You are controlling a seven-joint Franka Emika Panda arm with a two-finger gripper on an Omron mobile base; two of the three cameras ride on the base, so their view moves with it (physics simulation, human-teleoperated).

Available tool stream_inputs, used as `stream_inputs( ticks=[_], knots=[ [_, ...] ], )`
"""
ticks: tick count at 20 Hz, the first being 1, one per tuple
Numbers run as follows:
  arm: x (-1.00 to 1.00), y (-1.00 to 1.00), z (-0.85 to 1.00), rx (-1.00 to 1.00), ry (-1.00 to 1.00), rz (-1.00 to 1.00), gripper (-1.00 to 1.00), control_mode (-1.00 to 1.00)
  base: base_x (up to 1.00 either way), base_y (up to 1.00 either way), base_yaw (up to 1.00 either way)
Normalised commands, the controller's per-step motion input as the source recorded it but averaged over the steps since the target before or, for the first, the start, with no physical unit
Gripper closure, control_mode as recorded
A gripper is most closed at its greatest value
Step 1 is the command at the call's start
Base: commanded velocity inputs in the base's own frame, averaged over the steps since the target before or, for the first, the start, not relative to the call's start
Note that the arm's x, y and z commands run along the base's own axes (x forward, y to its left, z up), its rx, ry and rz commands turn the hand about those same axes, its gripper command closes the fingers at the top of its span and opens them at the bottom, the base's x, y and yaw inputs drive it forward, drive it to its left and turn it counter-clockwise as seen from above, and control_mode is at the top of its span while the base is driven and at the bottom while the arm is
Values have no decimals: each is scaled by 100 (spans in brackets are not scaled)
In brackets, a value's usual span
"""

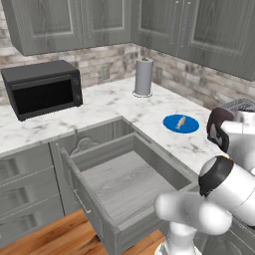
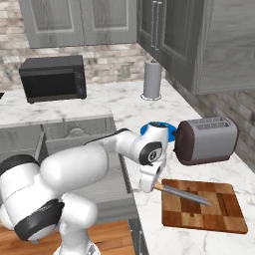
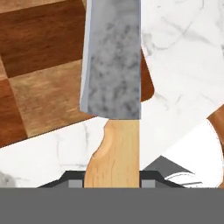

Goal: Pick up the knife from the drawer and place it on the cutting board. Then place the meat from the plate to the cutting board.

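A: How far along is the robot?

B: The gripper [image 2: 155,186] is grasping the knife [image 2: 185,193] by its wooden handle, holding the blade over the cutting board [image 2: 203,214] on the near counter [image 2: 149,219].

A: And what's left?

B: Setting it down, I'd judge. Farther back, the meat [image 1: 182,122] is lying on the blue plate [image 1: 172,125], untouched. The drawer [image 1: 124,185] is standing open.

- Knife [image 2: 185,193] above the cutting board [image 2: 204,210], handle toward the drawer [image 1: 127,187]
- Toaster [image 2: 205,141] behind the board
- Plate [image 1: 180,124] bearing the meat [image 1: 182,121], beside the toaster
- Microwave [image 1: 42,88] left of the paper towel roll [image 1: 143,76]
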Motion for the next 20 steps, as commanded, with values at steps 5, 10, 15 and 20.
stream_inputs(
  ticks=[5,10,15,20],
  knots=[
    [13,-59,-30,6,1,0,100,-100,0,0,0],
    [21,-37,-10,3,0,0,100,-100,0,0,0],
    [24,-38,-13,3,0,0,100,-100,0,0,0],
    [21,-21,-32,1,0,0,100,-100,0,0,0]
  ],
)
